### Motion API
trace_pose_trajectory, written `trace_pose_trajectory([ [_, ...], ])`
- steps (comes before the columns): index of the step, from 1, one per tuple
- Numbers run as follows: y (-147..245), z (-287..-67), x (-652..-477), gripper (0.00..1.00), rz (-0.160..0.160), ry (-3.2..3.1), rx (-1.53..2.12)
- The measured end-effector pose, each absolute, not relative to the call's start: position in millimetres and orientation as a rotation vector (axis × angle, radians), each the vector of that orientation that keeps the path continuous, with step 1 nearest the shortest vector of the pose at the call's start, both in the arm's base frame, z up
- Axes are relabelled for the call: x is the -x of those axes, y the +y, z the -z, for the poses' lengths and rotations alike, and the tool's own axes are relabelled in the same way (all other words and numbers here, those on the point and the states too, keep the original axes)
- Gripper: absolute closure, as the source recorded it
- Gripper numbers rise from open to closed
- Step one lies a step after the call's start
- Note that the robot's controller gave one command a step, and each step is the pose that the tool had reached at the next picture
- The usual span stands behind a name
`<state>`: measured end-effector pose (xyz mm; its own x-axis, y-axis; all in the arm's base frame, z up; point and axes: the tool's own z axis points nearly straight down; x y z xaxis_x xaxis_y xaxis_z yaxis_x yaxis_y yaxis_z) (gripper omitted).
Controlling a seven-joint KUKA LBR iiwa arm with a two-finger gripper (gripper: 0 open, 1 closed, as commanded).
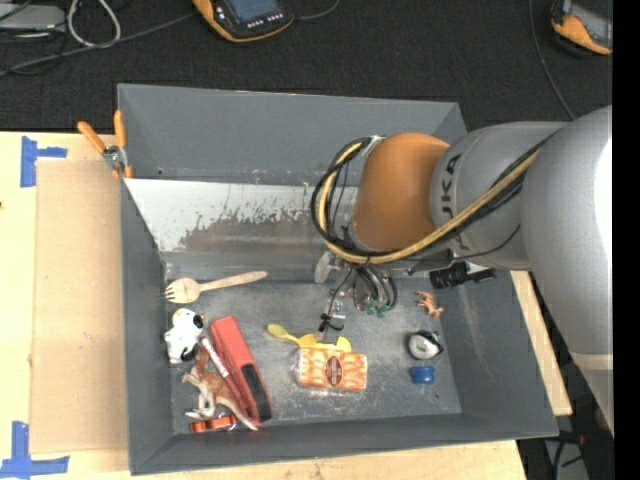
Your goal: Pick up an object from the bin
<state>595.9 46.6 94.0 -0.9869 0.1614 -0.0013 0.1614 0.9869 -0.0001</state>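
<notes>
Yellow toy (290,337) just beside jaws, against orange packet (330,371).

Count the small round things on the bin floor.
2. A blue cap lies at the floor's front right; a silver and dark disc lies just behind it. The arm may hide others.

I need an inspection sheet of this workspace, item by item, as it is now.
Surface: grey metal bin, floor scuffed.
Job's things: orange-and-white packet and yellow plastic piece, nearest the gripper.
Clutter: wooden fork, black-and-white plush toy, red flat tool, blue cap.
Grippers: gripper over the bin's middle, by the yellow piece.
Cables: black and yellow cables looped round the wrist's orange cover.
Surroundings: orange-and-black device on dark floor behind bin.
</notes>
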Motion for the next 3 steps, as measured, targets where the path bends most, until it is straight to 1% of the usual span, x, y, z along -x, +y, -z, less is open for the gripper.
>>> trace_pose_trajectory([
  [1,82,-78,-593.5,0.00,-0.002,3.139,0.007],
  [2,112,-70,-588.9,0.00,-0.001,3.139,-0.111],
  [3,93,-69,-570.7,0.00,-0.002,3.129,-0.297],
])
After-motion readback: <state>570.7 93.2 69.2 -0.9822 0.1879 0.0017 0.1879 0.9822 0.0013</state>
